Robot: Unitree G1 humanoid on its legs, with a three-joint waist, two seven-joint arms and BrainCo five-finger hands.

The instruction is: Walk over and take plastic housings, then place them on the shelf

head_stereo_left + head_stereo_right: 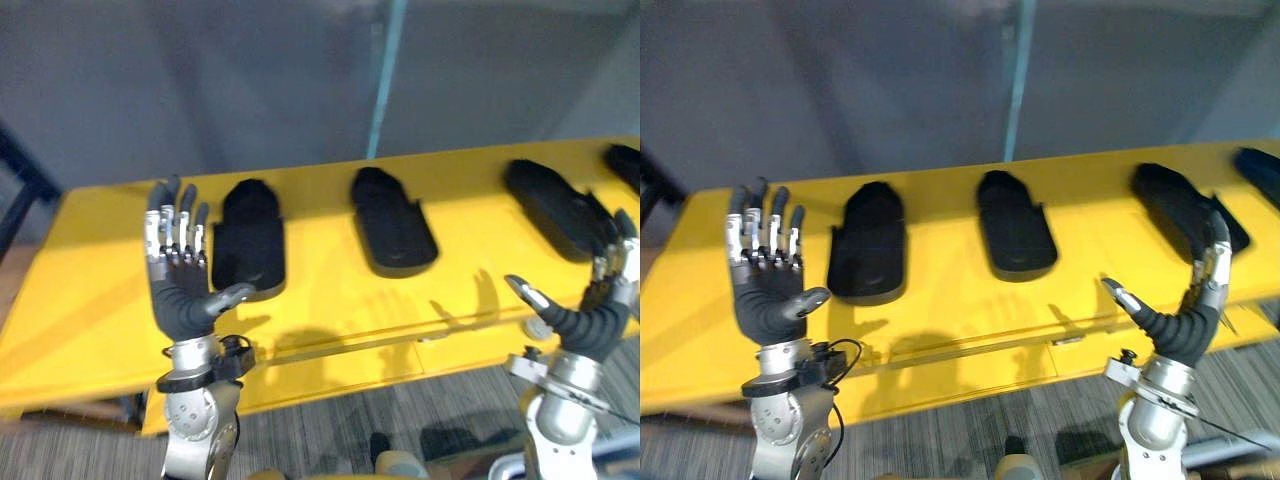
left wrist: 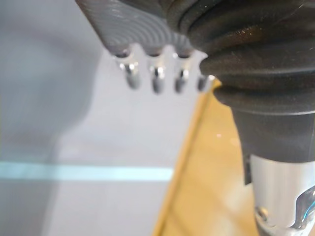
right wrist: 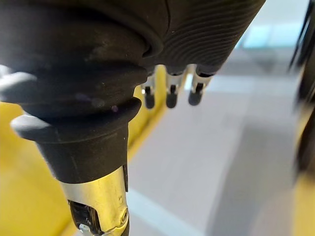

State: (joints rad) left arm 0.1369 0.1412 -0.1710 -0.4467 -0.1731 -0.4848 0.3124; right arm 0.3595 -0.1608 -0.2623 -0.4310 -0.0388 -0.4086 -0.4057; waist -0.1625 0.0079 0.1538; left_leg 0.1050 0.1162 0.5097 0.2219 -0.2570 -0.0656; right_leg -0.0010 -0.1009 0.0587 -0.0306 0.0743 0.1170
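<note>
Step in hand: the robot is still moving and the take has not begun. No housing has been lifted yet.
Bench: a yellow bench (image 1: 90,300) runs across in front of the robot, and all the housings lie flat on it.
Housings: a left housing (image 1: 250,245), a middle housing (image 1: 392,225) and a right housing (image 1: 555,205), all black plastic, lie in a row, well apart from each other. A fourth housing (image 1: 625,160) sits at the far right edge.
Left robot hand: the left robot hand (image 1: 180,300) is raised palm forward with its fingers straight and spread and its thumb out to the side. It holds nothing and is just beside the left housing's near end.
Right robot hand: the right robot hand (image 1: 1180,325) is raised with long, relaxed fingers and its thumb apart, and is empty. Its fingertips overlap the right housing's near end, but I cannot tell whether they touch.
Next move: probably keep moving before reaching for any housing. The shells are wide, smooth and shallow, so fingers and thumb would need to close across opposite edges before lifting.
Risk: a shallow pinch could let a shell slide on the bench.
</note>
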